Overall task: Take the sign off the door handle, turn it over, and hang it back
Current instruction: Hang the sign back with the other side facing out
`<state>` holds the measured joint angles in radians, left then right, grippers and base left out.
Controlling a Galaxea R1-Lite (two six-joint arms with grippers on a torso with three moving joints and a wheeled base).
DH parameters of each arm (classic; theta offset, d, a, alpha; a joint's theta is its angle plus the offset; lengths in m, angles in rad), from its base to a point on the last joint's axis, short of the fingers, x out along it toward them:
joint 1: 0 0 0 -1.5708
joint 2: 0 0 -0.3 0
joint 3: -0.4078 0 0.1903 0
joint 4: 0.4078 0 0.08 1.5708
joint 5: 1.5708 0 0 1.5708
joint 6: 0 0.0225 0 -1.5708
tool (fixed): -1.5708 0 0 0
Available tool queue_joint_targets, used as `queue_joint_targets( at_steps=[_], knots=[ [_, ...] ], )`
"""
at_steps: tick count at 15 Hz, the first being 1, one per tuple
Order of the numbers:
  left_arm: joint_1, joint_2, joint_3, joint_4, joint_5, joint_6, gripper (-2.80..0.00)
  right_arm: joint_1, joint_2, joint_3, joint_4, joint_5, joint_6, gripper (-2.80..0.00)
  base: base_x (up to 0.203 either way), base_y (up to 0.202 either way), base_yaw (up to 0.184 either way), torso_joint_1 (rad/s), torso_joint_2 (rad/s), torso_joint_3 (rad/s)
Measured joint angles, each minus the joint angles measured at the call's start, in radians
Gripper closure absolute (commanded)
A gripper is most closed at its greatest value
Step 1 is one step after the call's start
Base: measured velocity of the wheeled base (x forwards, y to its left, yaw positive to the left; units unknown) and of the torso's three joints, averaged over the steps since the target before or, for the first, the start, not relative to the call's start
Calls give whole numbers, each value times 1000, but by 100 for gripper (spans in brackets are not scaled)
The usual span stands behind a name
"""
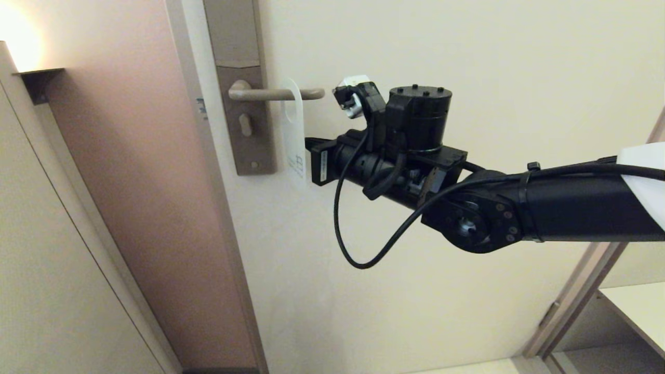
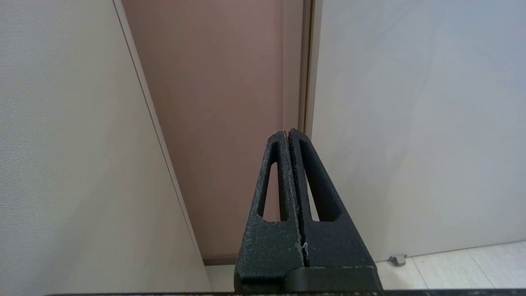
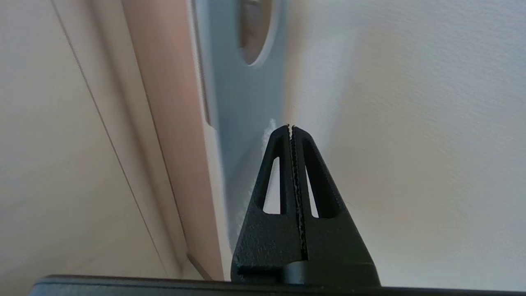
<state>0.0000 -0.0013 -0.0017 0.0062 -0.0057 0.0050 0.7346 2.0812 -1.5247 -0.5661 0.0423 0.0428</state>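
The sign (image 1: pixel 294 130) hangs by its oval hole on the door handle (image 1: pixel 275 94), a slim beige lever on a tall backplate (image 1: pixel 244 119). In the head view I see it nearly edge-on, white side showing. In the right wrist view the sign's (image 3: pixel 246 94) blue face fills the space just beyond the tips. My right gripper (image 1: pixel 310 148) is shut and empty, level with the sign's lower half and just to its right (image 3: pixel 290 127). My left gripper (image 2: pixel 288 131) is shut and empty, parked low facing the door's foot.
The cream door (image 1: pixel 441 52) fills the background, with a brown frame strip (image 1: pixel 156 182) to the handle's left. A black cable loop (image 1: pixel 353 249) hangs under my right arm. A doorstop (image 2: pixel 397 259) sits on the floor. A shelf (image 1: pixel 639 311) stands at the lower right.
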Motion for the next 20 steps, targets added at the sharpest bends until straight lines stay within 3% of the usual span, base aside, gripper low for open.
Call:
queue_joint_targets(
  at_steps=[12, 20],
  knots=[
    [0, 0, 0, 0, 0, 0, 0, 83, 61, -102, -101, 7, 6, 0, 0, 0, 0, 0, 0, 0],
    [0, 0, 0, 0, 0, 0, 0, 90, 107, -125, -220, -8, -3, 0, 0, 0, 0, 0, 0, 0]
  ],
)
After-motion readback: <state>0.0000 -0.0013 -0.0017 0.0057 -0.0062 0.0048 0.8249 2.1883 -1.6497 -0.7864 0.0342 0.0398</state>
